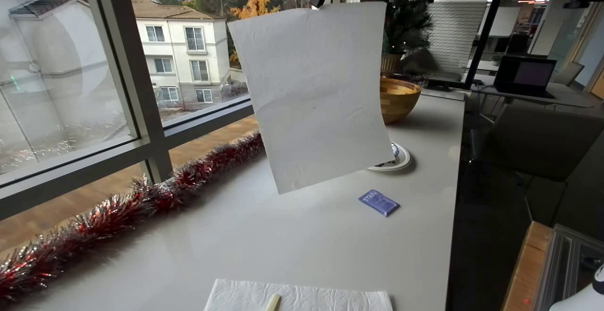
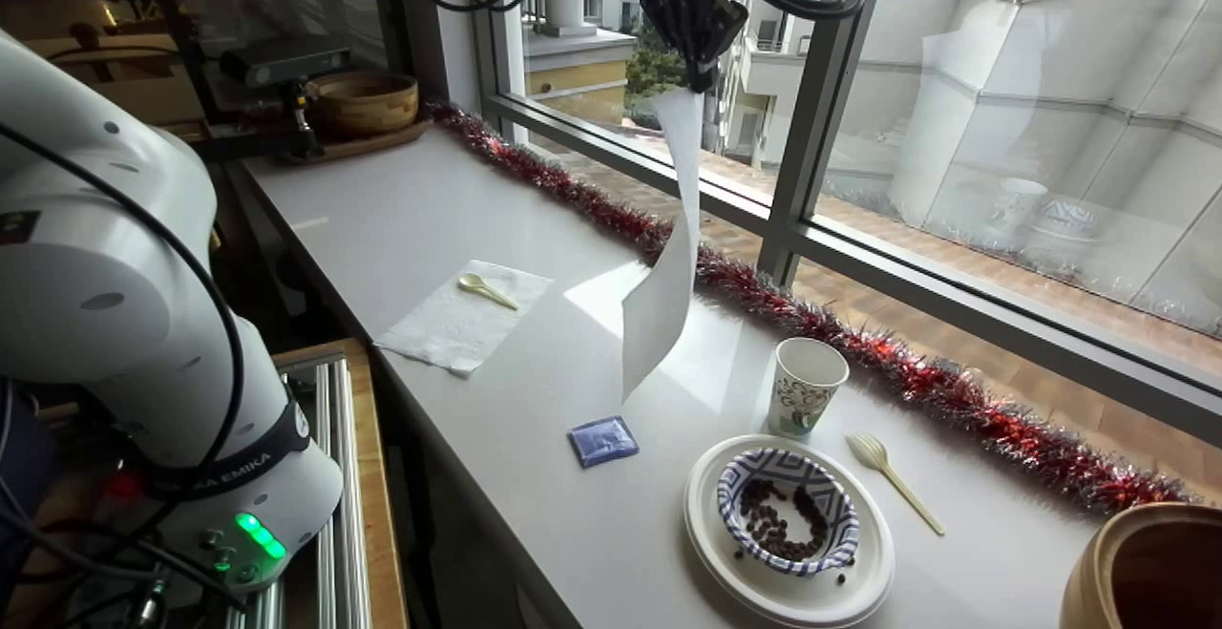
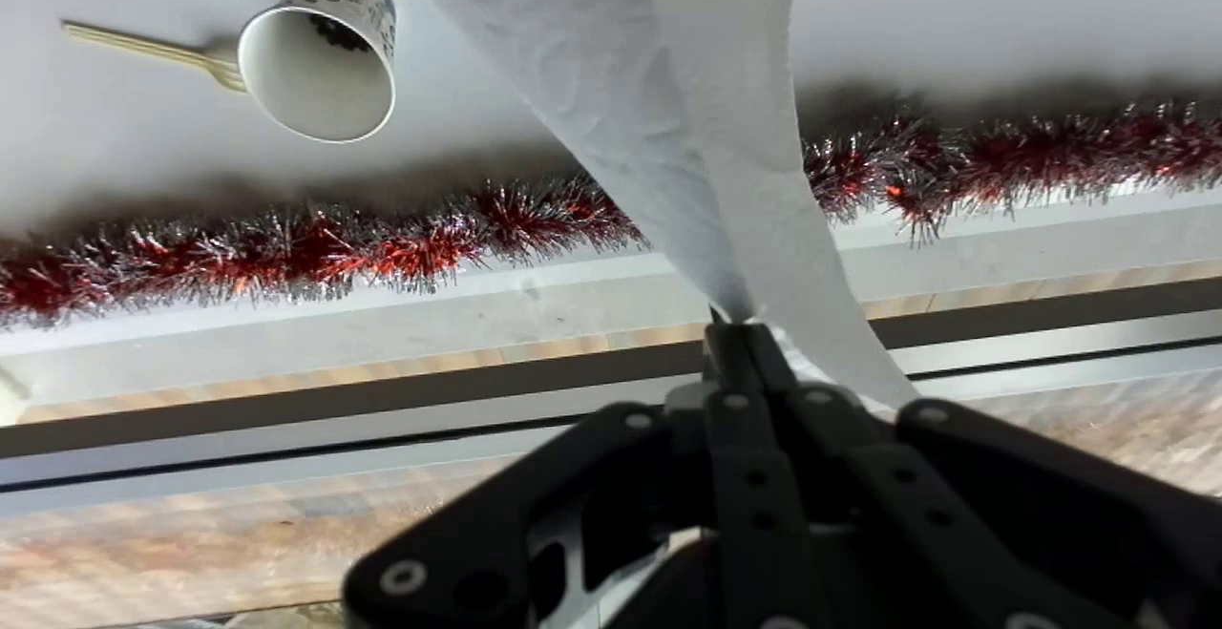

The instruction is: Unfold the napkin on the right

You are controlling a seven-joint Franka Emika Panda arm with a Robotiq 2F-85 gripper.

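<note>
My gripper (image 3: 749, 324) is shut on the top edge of a white napkin (image 3: 735, 161), high above the table. In an exterior view the napkin (image 1: 316, 98) hangs down as a long, broad sheet with faint creases. In another exterior view the napkin (image 2: 673, 266) is seen nearly edge-on and curves at its lower end, below the gripper (image 2: 702, 85). Its lowest corner hangs clear of the table. A second white napkin (image 2: 434, 338) lies flat on the table with a pale spoon (image 2: 489, 292) on it. It also shows at the bottom of an exterior view (image 1: 321, 297).
A blue packet (image 2: 603, 440) lies on the table. A paper cup (image 2: 807, 386), a fork (image 2: 893, 481) and a plate (image 2: 702, 553) bearing a patterned bowl (image 2: 840, 553) stand beyond it. Tinsel (image 2: 611, 209) runs along the window. A wooden bowl (image 1: 401, 101) is at the back.
</note>
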